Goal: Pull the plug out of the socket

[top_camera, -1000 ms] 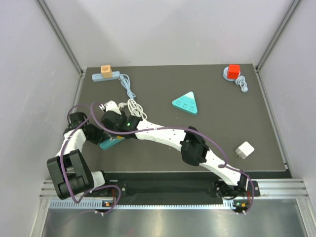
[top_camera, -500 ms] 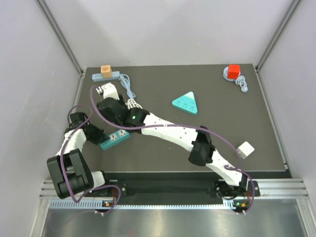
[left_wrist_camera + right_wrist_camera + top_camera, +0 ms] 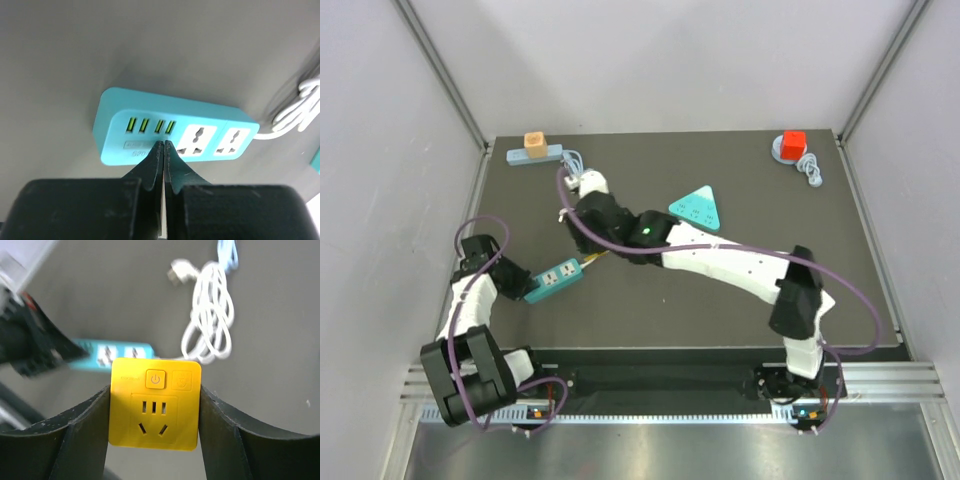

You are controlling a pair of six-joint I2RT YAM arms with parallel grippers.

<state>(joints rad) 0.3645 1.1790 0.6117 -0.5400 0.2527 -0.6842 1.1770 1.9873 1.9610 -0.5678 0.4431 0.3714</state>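
Note:
A teal power strip (image 3: pixel 555 277) lies at the table's left, both of its sockets bare in the left wrist view (image 3: pixel 175 135). My left gripper (image 3: pixel 525 290) is shut and empty, its tips (image 3: pixel 164 145) resting on the strip's front edge by the USB ports. My right gripper (image 3: pixel 592 258) is shut on a yellow square plug adapter (image 3: pixel 155 410), held between its fingers (image 3: pixel 85 425) in the air, apart from the strip (image 3: pixel 120 354). Only a sliver of yellow shows in the top view.
A white coiled cable (image 3: pixel 210 325) lies beyond the strip. A blue strip with an orange plug (image 3: pixel 535 150) sits at the far left, a teal triangular socket (image 3: pixel 697 208) in the middle, and a red plug on a grey base (image 3: pixel 792 145) at the far right.
My right gripper has lifted off the teal strip with the yellow plug and swung right and away. The strip's sockets now show bare. The left gripper stays on the strip.

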